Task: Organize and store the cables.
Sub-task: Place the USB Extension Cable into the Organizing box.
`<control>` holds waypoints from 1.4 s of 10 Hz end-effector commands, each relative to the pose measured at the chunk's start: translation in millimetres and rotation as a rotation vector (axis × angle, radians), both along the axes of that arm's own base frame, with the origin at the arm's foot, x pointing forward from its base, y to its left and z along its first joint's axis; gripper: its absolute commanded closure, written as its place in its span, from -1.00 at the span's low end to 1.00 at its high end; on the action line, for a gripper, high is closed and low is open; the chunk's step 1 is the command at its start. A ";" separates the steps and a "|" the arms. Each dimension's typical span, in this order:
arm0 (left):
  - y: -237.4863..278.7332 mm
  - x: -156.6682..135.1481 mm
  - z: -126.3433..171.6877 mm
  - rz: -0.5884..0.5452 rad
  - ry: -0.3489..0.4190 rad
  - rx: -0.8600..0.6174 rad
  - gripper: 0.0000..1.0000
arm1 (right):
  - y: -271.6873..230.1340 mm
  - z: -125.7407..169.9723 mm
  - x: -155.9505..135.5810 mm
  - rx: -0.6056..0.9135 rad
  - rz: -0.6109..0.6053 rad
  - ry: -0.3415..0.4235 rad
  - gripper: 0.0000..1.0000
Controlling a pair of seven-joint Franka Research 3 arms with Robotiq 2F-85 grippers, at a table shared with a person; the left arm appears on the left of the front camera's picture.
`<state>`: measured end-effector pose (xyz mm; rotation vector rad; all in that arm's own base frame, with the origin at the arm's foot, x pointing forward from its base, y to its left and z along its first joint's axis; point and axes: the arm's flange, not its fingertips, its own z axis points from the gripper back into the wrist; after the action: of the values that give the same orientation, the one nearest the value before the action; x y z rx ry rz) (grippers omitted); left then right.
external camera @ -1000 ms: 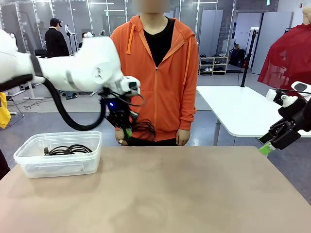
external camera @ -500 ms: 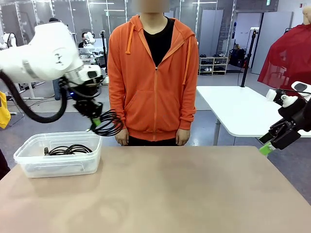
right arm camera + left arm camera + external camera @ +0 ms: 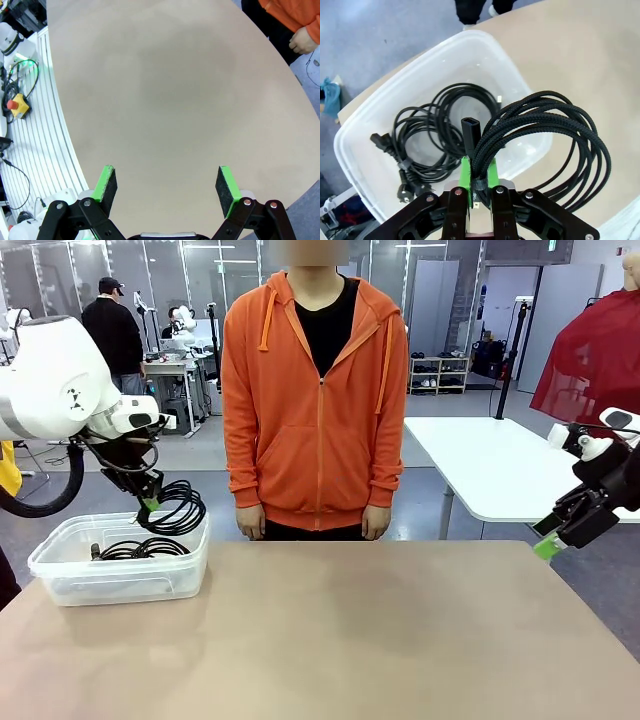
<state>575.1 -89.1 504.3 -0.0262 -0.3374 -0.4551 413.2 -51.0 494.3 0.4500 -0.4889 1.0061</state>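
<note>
left arm raised at table's left, fingers [image 3: 466, 172] pinched shut | right gripper [image 3: 166, 186] spread wide, hanging off right edge

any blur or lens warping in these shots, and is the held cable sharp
Front view: sharp, even indoor light, the coiled cable in the left gripper crisp over the bin. Left wrist view: braid clearly resolved, slight wide-angle bend. Right wrist view: strong wide-angle curve on the table edge, soft shadow patches, right gripper in focus.
</note>
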 end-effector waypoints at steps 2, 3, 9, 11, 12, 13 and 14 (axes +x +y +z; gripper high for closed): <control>13.5 24.5 -28.9 0.038 -0.029 0.105 0.71 | -0.5 -1.1 -1.1 0.000 0.012 -0.005 -1.00; 14.7 35.3 -38.7 0.059 -0.041 0.111 0.71 | -0.5 -1.1 -1.1 0.000 0.012 -0.005 -1.00; -0.2 43.6 -76.5 0.101 0.002 0.240 0.71 | -0.5 -1.1 -1.1 0.000 0.012 -0.005 -1.00; -3.2 41.8 -79.6 0.131 0.012 0.237 0.42 | -0.5 -1.1 -1.1 0.000 0.012 -0.005 -1.00; -4.0 41.3 -80.4 0.145 0.009 0.243 0.16 | -0.5 -1.1 -1.1 0.000 0.012 -0.005 -1.00; -5.6 41.4 -79.3 0.157 0.010 0.244 0.14 | -0.5 -1.1 -1.1 0.000 0.012 -0.005 -1.00; -7.2 41.4 -78.4 0.173 0.006 0.256 -0.13 | -0.5 -1.1 -1.1 0.000 0.012 -0.005 -1.00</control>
<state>615.3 -91.1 424.0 0.2099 -0.2818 -0.3568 413.2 -51.0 494.3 0.4499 -0.4890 1.0061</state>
